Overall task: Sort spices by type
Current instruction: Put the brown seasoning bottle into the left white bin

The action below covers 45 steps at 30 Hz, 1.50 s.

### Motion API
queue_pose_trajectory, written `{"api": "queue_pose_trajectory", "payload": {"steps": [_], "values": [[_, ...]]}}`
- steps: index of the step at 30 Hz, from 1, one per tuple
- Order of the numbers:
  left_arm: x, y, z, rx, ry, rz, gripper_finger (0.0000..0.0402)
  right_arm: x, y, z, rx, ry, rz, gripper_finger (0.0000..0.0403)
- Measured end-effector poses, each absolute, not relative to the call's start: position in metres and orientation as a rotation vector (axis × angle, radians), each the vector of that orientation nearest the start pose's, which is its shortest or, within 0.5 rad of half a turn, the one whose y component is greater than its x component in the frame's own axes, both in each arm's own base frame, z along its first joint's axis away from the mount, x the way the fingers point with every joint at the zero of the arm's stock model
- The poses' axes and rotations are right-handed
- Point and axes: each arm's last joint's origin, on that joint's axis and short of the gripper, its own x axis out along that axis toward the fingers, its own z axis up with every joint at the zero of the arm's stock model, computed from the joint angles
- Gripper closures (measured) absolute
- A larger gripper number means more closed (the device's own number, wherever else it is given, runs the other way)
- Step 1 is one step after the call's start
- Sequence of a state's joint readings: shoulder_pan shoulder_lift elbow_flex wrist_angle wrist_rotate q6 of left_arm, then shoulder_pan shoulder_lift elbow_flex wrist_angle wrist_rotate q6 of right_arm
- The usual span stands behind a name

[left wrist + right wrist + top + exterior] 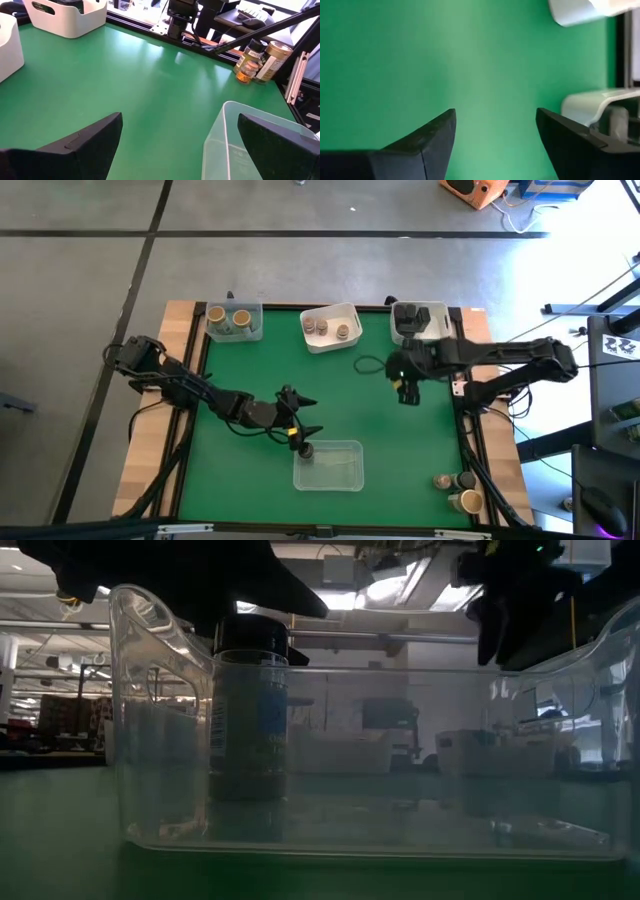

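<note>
Spice jars sit in several groups in the high view: two tan-topped jars [228,318] in a clear tray [250,330] at the far left of the green bench [250,370], three pale-topped jars [328,330] in a white tray [345,310] at the middle of the far edge, and three jars [458,488] on the wooden border at the near right corner. A dark-topped jar [306,450] stands in the left end of a clear bin [335,475] near the near edge. The left hand [300,418] hovers just beside that jar, fingers spread wide and empty. The right hand [405,388] hangs over the bench near a third white tray [420,320] at the far right, fingers apart, holding nothing.

From the low view, the black-capped jar [250,715] stands upright inside the clear bin [560,740], near its left wall, with dark arm parts overhead.

Seen from the left wrist, both fingers [85,145] stand wide apart over the bin's rim [225,125]; the three jars [260,60] show at the bench corner beyond.

At the right wrist, the fingers [425,145] are apart over bare green surface, a white tray [585,105] beside them.
</note>
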State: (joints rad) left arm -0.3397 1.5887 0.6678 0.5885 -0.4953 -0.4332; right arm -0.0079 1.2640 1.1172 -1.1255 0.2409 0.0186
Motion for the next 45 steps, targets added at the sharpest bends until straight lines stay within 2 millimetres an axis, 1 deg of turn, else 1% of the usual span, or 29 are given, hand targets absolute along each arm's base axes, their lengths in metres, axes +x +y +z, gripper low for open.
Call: {"api": "queue_pose_trajectory", "payload": {"steps": [6, 13, 22, 26, 31, 35, 45], "values": [[0.296, -0.09, 0.178, -0.294, 0.265, 0.215, 0.0023, 0.219, 0.027, 0.287, -0.176, 1.233, -0.127, 0.013], [0.296, -0.091, 0.179, -0.298, 0.258, 0.212, 0.0023, 0.215, 0.054, 0.287, -0.191, 1.207, -0.078, 0.013], [0.294, -0.096, 0.18, -0.303, 0.248, 0.21, 0.0023, 0.208, 0.077, 0.288, -0.191, 1.178, -0.043, 0.013], [0.294, -0.101, 0.184, -0.307, 0.216, 0.2, 0.0023, 0.204, 0.087, 0.288, -0.194, 1.169, -0.024, 0.013], [0.298, -0.109, 0.194, -0.273, 0.189, 0.182, 0.0023, 0.198, 0.101, 0.288, -0.187, 1.158, -0.004, 0.013], [0.298, -0.112, 0.198, -0.255, 0.179, 0.184, 0.0023, 0.193, 0.111, 0.288, -0.178, 1.152, 0.015, 0.013], [0.296, -0.117, 0.198, -0.276, 0.175, 0.184, 0.0023, 0.178, 0.133, 0.288, -0.175, 1.11, 0.021, 0.013]]}}
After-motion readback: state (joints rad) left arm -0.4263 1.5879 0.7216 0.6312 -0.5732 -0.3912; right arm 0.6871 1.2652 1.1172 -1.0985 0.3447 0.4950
